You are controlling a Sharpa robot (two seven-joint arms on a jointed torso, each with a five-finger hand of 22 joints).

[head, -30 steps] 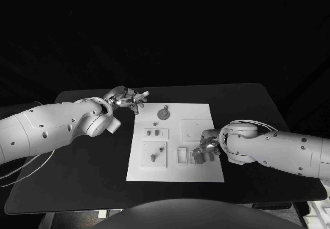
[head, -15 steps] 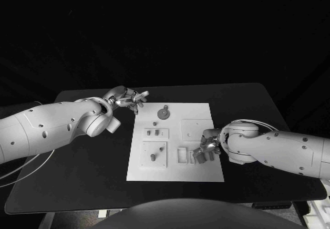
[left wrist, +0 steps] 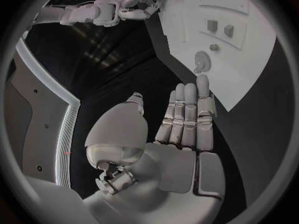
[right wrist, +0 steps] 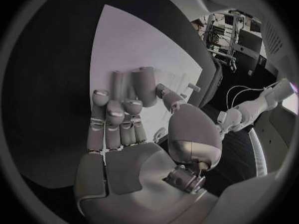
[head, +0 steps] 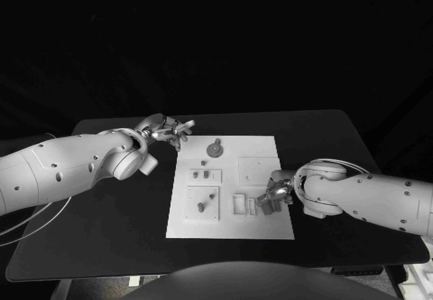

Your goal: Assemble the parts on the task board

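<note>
The right hand (head: pixel 273 197) hangs low over the near right part of the board (head: pixel 271 229), fingers curled down toward the small upright parts (head: pixel 254 205) just beside its fingertips. From above it seems to be at or touching one of them, but whether it actually pinches a part I cannot tell; in the right wrist view the fingers (right wrist: pixel 118 115) are bent inward over the white plate and hide whatever lies under them. The placement suggests work at the slotted fixture (head: pixel 239 204) on the hand's inner side, where a piece would be seated or lifted.

The left hand (head: pixel 169 132) hovers off the board's far left corner, over the black table (head: pixel 108 219), holding nothing. Its fingers (left wrist: pixel 187 114) are straight and held close together with the thumb apart, so it is open. That looks like a waiting pose, kept clear so the other arm has room. Nearest to it lies the round part (head: pixel 214 149), just beyond its fingertips, with the pair of small pegs (head: pixel 206 173) farther off toward the right hand.

Most pieces sit in their own plates, so I judge the assembly to be under way, not finished.
</note>
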